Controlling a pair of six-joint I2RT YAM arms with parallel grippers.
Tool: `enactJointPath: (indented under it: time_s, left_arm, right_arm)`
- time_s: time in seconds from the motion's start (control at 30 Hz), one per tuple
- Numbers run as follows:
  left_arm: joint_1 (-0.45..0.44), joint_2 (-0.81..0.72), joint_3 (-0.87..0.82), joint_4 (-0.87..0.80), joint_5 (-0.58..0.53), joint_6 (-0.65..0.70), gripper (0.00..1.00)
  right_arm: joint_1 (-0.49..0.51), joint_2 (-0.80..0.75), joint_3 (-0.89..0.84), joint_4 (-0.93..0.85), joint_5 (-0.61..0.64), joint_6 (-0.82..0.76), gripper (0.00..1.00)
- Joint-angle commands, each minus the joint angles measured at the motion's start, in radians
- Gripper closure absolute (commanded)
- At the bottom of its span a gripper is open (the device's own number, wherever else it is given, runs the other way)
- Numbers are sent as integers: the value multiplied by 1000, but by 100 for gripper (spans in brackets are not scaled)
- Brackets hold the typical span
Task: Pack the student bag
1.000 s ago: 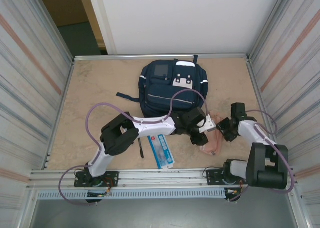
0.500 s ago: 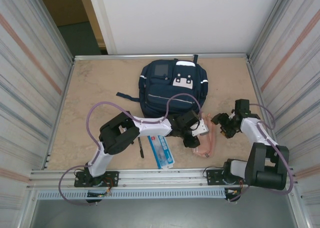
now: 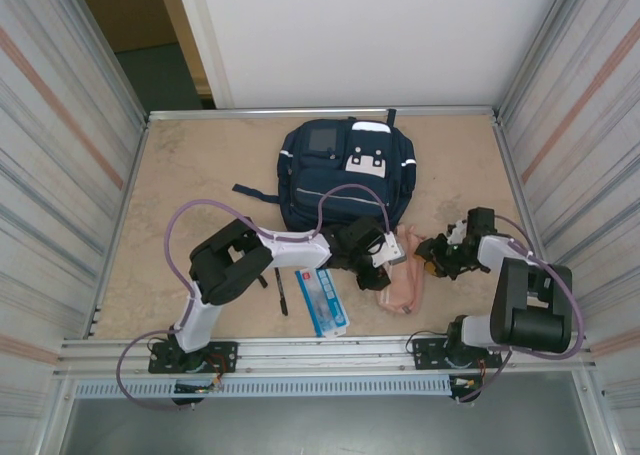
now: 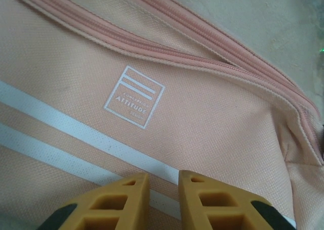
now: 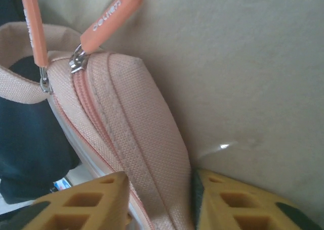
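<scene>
Quick compare with a second ago: the pink pouch (image 3: 405, 285) has slid left across the table (image 3: 200, 175) and now sits closer to the blue packet (image 3: 322, 300), just in front of the student bag (image 3: 345, 170)'s near right corner. The left gripper (image 3: 388, 258) has pulled back leftward with it, and the right gripper (image 3: 432, 258) has swung in from the right, so both are now at the top of the pouch, one on each side. The bag itself hasn't budged: it's still lying flat at the far middle of the table, front patches up, with a strap trailing off to the left. In the left wrist view the yellow fingers (image 4: 126, 199) stand nearly together with just a slit between them, right over the pouch's striped face next to the little square logo. I honestly can't tell if they're pinching fabric or only hovering over it. In the right wrist view that gripper's jaws sit on either side of the pouch's zip edge, and the fabric fills the gap, but it's still closing, not yet clamped on. Counts: one bag, one pouch, one blue packet, two dark pens (image 3: 282, 293) beside the packet, and two orange zip pulls (image 5: 111, 15) on the pouch.
</scene>
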Motion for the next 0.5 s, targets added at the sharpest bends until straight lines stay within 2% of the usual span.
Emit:
enactJointPath:
  time_s: [0.0,0.1,0.23,0.33,0.47]
  left_arm:
    - [1,-31,-22,-55,10,0,78]
    - [0,-92,14,-71,32,-7,76]
    - [3,-227,51,-76,-6,12,71]
    - [17,-330,80,-103,4,23,67]
    - [57,-487,96,-133,14,50,61]
  right_arm:
    - [55,-3,27,-2,-30,-61,77]
    - [115,-78,20,20,17,-61,86]
    - [179,-169,53,16,66,-59,100]
    - [221,-266,83,-19,160,-47,100]
    - [284,-434,172,-103,255,-117,100]
